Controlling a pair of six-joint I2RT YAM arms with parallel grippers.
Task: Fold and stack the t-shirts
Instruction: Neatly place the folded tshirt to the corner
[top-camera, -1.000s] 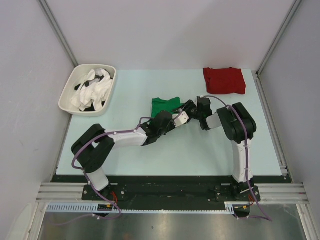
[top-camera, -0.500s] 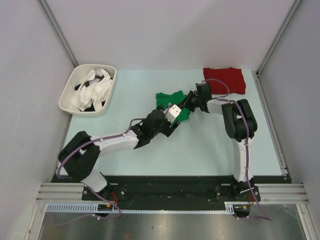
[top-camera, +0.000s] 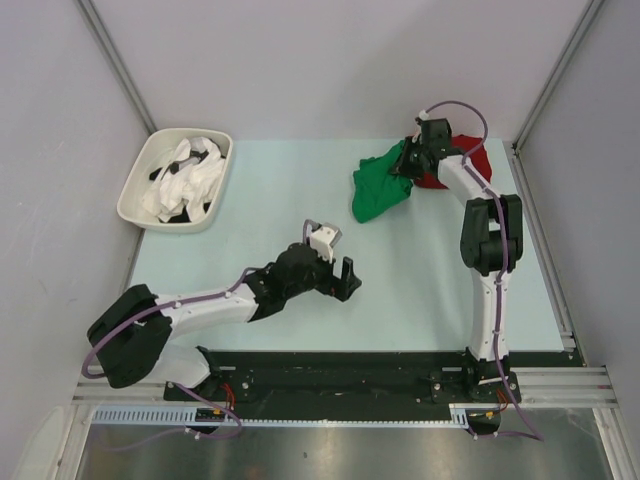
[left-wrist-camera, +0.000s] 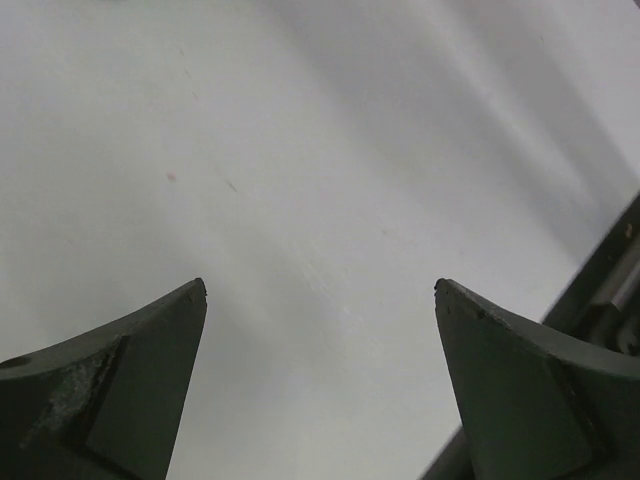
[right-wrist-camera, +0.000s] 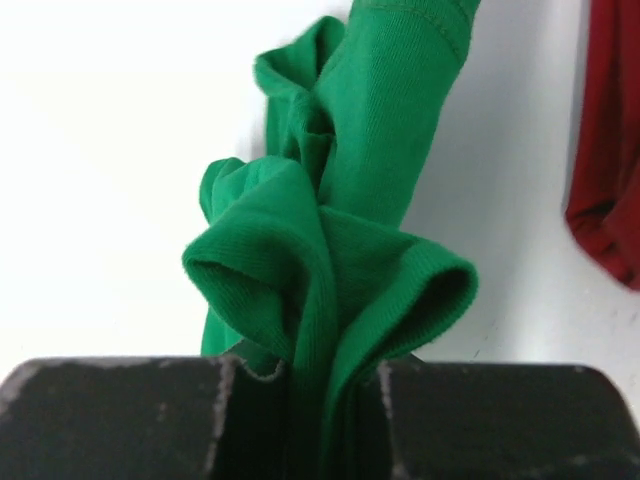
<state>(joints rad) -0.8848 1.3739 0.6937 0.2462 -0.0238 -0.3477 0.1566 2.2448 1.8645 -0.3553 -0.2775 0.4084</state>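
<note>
The green t-shirt (top-camera: 378, 188) hangs bunched from my right gripper (top-camera: 408, 165) at the back right of the table. In the right wrist view the cloth (right-wrist-camera: 330, 230) is pinched between the two dark fingers (right-wrist-camera: 130, 410), which are shut on it. The dark red t-shirt (top-camera: 472, 160) lies folded right behind the gripper, mostly hidden by the arm; its edge shows in the right wrist view (right-wrist-camera: 608, 170). My left gripper (top-camera: 342, 281) is open and empty over bare table near the middle front; its fingers (left-wrist-camera: 110, 390) stand wide apart.
A white bin (top-camera: 150, 205) holding white and black cloth stands at the back left. Grey walls close in the table on three sides. The black rail (top-camera: 330, 365) runs along the near edge.
My right gripper has carried the green t-shirt back and to the right, up to the red one. My left gripper has let go of the green shirt and drawn back toward the front.
</note>
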